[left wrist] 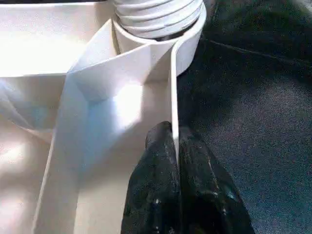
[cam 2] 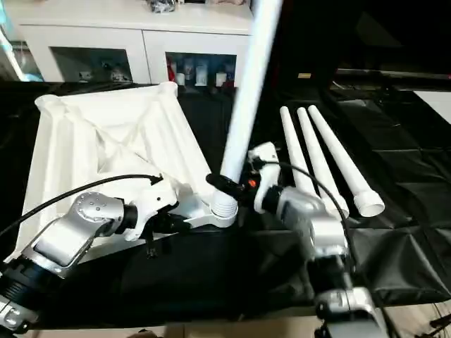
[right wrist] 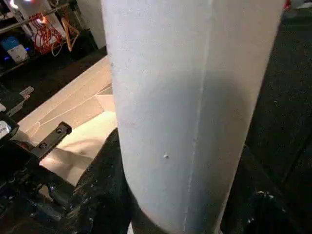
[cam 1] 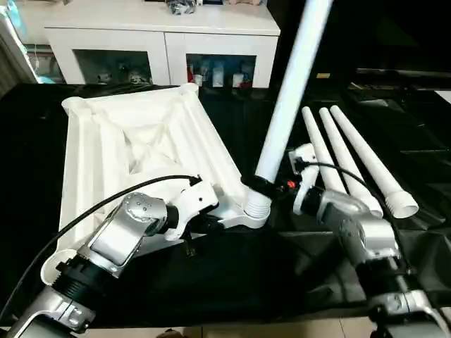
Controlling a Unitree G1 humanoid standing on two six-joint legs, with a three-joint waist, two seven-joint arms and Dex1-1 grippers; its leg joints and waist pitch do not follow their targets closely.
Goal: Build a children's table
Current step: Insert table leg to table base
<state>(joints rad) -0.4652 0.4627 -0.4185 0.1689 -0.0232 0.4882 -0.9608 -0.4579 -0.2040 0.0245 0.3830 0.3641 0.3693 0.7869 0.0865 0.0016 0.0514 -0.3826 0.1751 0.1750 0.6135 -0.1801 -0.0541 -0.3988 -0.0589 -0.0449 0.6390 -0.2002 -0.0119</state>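
Right pincer (cam 1: 259, 187) gripping leg (cam 1: 290, 91), upright, leaning right

We find no text, brand, number or sign that can be read. A small yellow label (cam 1: 323, 75) sits on the dark stand beyond the bench's far edge, but its print is too small for us to make out. Bottles and boxes behind the cabinet (cam 1: 162, 42) glass carry coloured patches we cannot read as words.
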